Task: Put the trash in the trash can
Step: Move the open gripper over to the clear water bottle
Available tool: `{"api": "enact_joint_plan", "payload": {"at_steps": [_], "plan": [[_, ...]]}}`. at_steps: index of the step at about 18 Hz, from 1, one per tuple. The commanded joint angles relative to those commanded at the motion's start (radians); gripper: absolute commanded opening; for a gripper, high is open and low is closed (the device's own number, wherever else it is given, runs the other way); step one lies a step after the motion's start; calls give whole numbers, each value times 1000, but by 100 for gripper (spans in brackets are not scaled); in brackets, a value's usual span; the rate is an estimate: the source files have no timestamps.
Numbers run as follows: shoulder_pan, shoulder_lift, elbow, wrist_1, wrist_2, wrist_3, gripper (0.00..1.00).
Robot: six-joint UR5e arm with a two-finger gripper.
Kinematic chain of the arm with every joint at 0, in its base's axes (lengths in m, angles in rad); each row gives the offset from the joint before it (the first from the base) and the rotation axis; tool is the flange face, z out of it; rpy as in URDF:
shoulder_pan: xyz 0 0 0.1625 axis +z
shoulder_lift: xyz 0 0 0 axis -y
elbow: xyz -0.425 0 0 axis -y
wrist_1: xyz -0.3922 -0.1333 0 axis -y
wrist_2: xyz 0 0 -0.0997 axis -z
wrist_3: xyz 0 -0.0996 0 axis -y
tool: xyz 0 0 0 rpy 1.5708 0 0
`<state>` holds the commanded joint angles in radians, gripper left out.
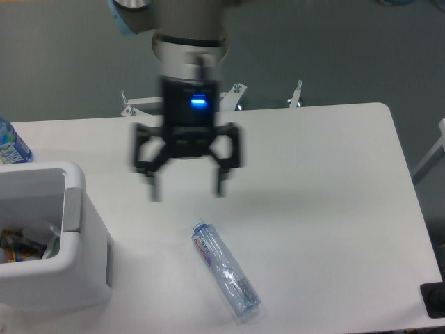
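A white trash can [83,278] at the tabletop's [313,181] left holds crumpled wrappers [31,236]. The empty hand [186,189] is spread open above a lying clear bottle [225,270].

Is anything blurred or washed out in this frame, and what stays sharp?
Fixed camera: the pincer and the arm above it are smeared by motion blur, though its open fingers are readable; the lying bottle, the bin and the table are sharp. Lighting is soft and even, with a faint shadow under the pincer and no harsh glare. A blue light glows on the wrist.
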<state>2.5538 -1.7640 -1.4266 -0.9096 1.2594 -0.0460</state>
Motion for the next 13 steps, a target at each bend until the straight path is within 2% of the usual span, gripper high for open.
{"api": "enact_joint_plan", "payload": {"at_steps": [2,6,9,13], "plan": [[29,-11,-6,-3,2,0,100],[42,-44,-8,-5,52,11,100],[40,-89,-9,-3,124,17,100],[14,-176,6,3,241,24,100]]}}
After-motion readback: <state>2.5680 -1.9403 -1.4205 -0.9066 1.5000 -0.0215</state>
